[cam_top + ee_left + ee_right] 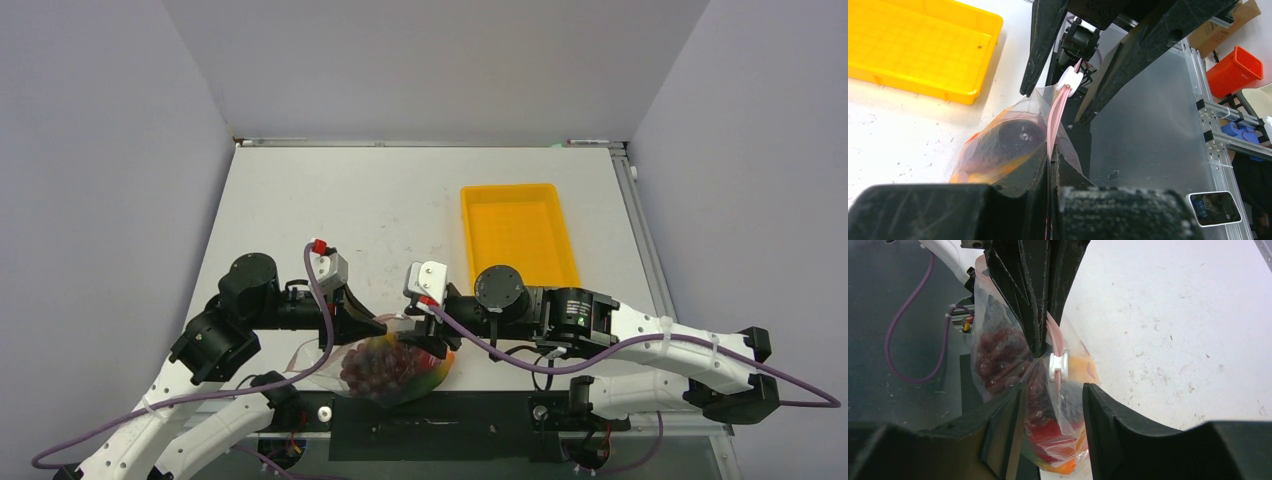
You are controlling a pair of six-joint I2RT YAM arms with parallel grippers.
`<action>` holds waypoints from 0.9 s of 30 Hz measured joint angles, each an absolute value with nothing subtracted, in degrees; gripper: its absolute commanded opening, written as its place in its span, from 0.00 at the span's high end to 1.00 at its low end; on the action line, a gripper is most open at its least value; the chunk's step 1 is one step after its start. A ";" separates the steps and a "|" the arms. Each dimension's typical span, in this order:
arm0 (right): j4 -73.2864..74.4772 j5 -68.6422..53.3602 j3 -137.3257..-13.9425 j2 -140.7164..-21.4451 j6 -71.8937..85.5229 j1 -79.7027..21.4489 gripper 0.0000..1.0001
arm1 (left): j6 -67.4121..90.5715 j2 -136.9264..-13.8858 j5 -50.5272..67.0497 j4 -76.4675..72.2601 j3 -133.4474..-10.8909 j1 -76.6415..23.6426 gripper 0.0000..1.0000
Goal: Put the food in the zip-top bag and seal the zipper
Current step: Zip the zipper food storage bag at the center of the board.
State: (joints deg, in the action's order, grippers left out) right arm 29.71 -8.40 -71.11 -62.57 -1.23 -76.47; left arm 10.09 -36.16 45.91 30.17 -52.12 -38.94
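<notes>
food (998, 357) made the limp zip-top bag (1034, 105) sag; left fingers (1118, 210) pinched its firmer zipper (1054, 120), likely the best hold; right fingers (1108, 425) stood spread.

Yellow tray (518, 238) on white table (330, 200)
</notes>
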 measured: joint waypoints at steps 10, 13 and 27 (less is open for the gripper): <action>26.96 -9.04 -70.91 -62.59 -2.26 -76.14 0.82 | 10.31 -35.77 46.76 30.17 -52.01 -38.94 1.00; 26.59 -9.47 -70.91 -62.78 -2.37 -76.12 0.86 | 10.31 -35.64 46.74 30.20 -51.99 -38.94 1.00; 26.59 -10.83 -70.24 -63.31 -2.42 -76.09 0.82 | 10.28 -35.09 46.59 30.22 -51.90 -38.94 1.00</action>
State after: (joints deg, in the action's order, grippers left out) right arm 26.59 -10.83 -70.24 -63.31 -2.42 -76.09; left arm 10.28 -35.09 46.59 30.22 -51.90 -38.94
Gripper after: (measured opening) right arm 0.244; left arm 0.004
